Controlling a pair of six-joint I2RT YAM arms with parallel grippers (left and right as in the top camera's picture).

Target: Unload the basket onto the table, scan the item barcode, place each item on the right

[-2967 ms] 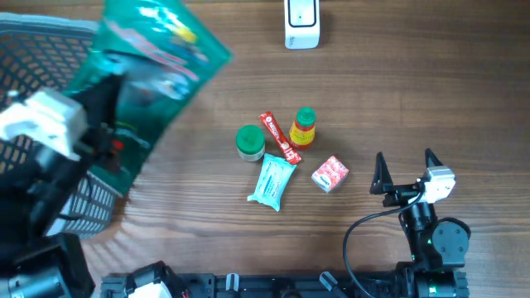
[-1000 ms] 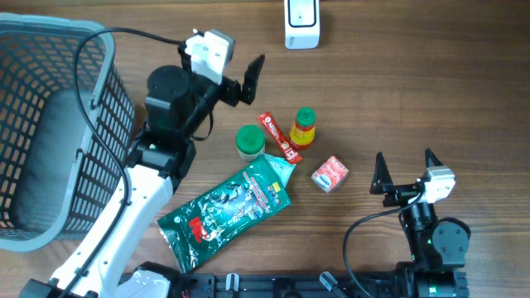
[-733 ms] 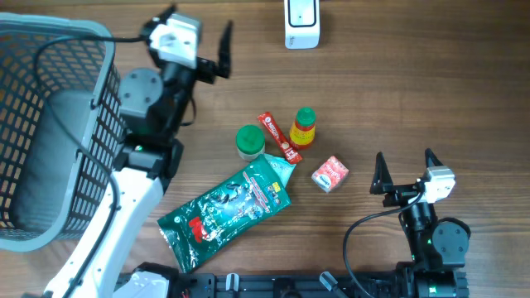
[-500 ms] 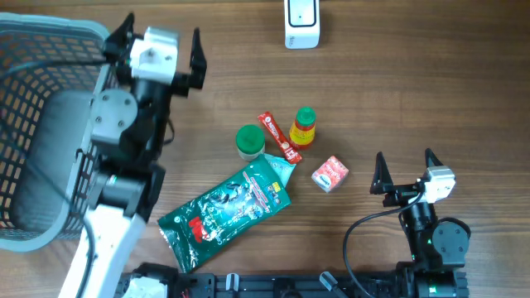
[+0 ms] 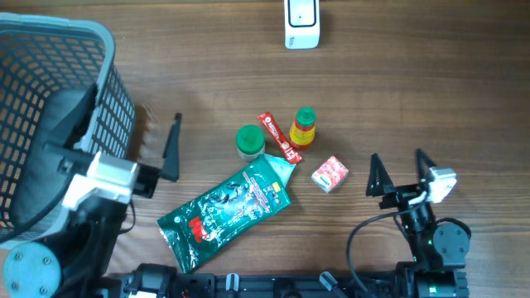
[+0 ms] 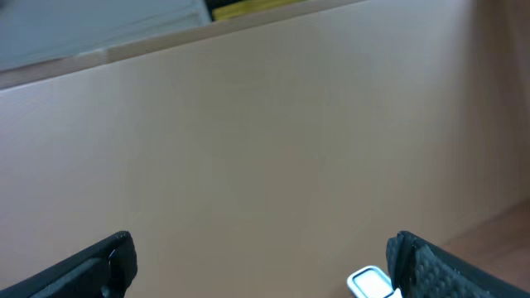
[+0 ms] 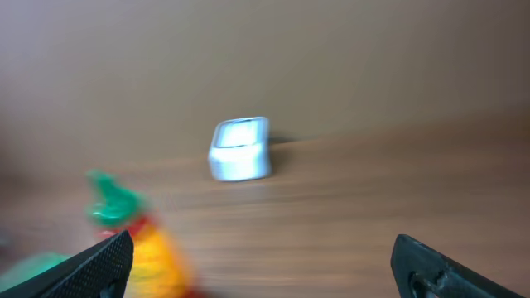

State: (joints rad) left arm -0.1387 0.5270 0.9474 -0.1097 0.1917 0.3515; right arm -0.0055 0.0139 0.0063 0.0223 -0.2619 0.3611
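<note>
With the left gripper (image 6: 261,248) and right gripper (image 5: 397,161) both spread wide and empty, the green snack bag (image 5: 225,213) lies flat on the table (image 5: 414,74), well apart from the scanner (image 5: 301,23), so a pinch on its slick film may slip or knock the green-lidded jar (image 5: 250,141) just beside it.

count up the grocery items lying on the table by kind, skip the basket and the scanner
green snack bag: 1
green-lidded jar: 1
red stick packet: 1
green-capped bottle: 1
small red carton: 1
light-blue packet: 1
total: 6
</note>
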